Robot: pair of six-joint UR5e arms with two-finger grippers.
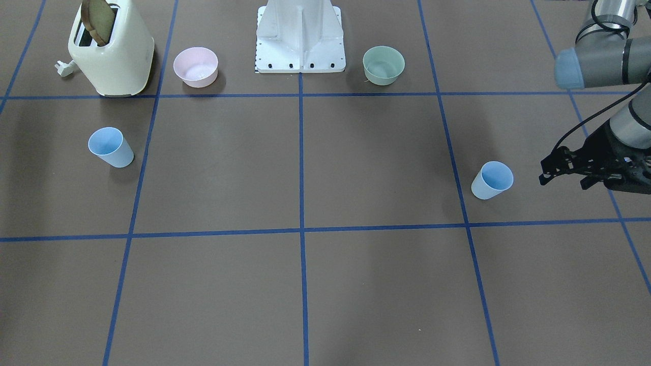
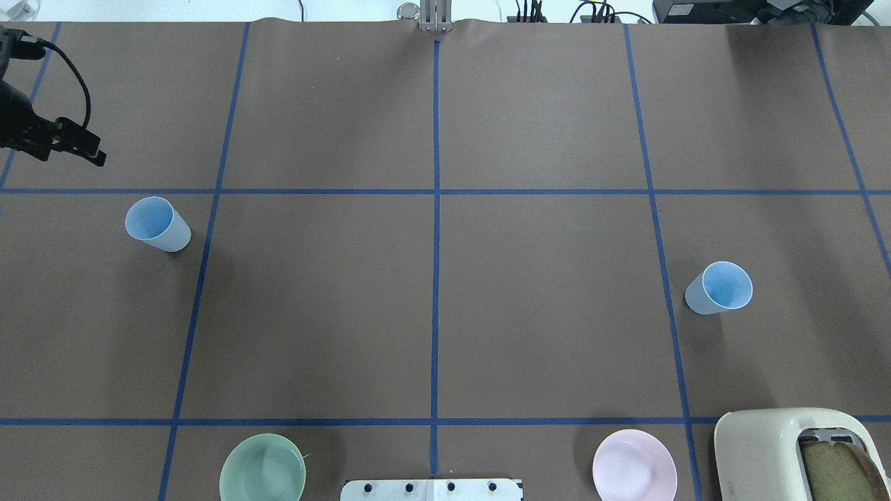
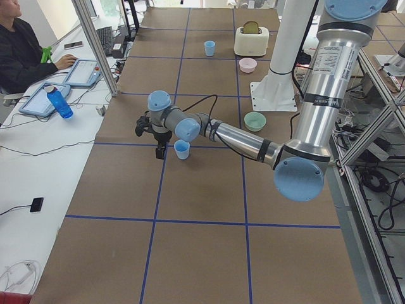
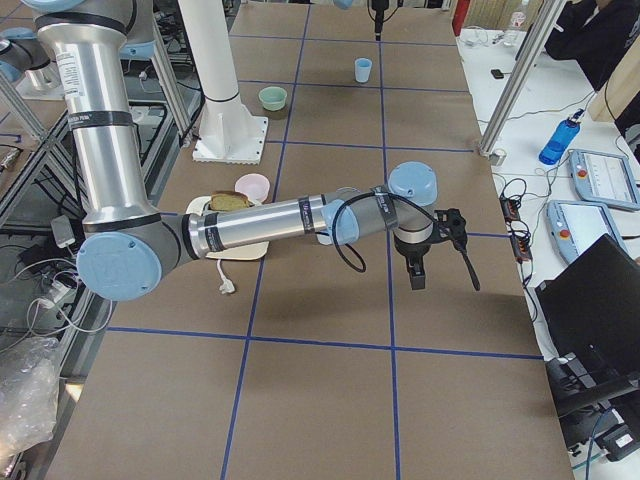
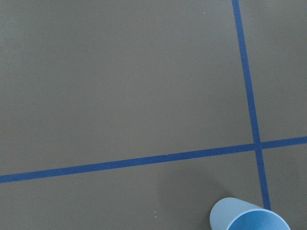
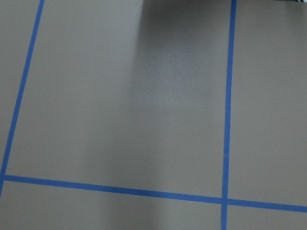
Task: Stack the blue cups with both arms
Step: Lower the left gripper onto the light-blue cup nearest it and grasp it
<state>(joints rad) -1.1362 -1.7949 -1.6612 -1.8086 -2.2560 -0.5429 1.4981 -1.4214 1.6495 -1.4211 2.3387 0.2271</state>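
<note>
Light-blue plastic, tapered and handleless, both tumblers stand upright and well apart on the brown paper-covered table [image 2: 313,313] with its blue tape grid. The left blue cup [image 2: 158,224] is on the robot's left side and the right blue cup [image 2: 720,287] on its right. Neither is held, so we judge the task to be at its opening step, the reach for the cups.

The black two-finger left gripper [image 1: 563,180] hangs near the left blue cup, on its outer side and not touching it. Its fingers are spread with nothing between them. Next, we think, it must line up over that cup, come down so the fingers straddle the wall, and close. The grey tubular right arm [image 4: 260,228] needs to do the same at the other cup before one can be nested in the other.

The right gripper [image 4: 443,270] shows only in the right-side view, so we cannot tell whether it is spread or closed. Its wrist camera sees only paper and tape, no cup. The left wrist camera catches just the top of the left blue cup, cut off at the bottom edge. In the overhead view the left gripper is partly out of frame.
</note>
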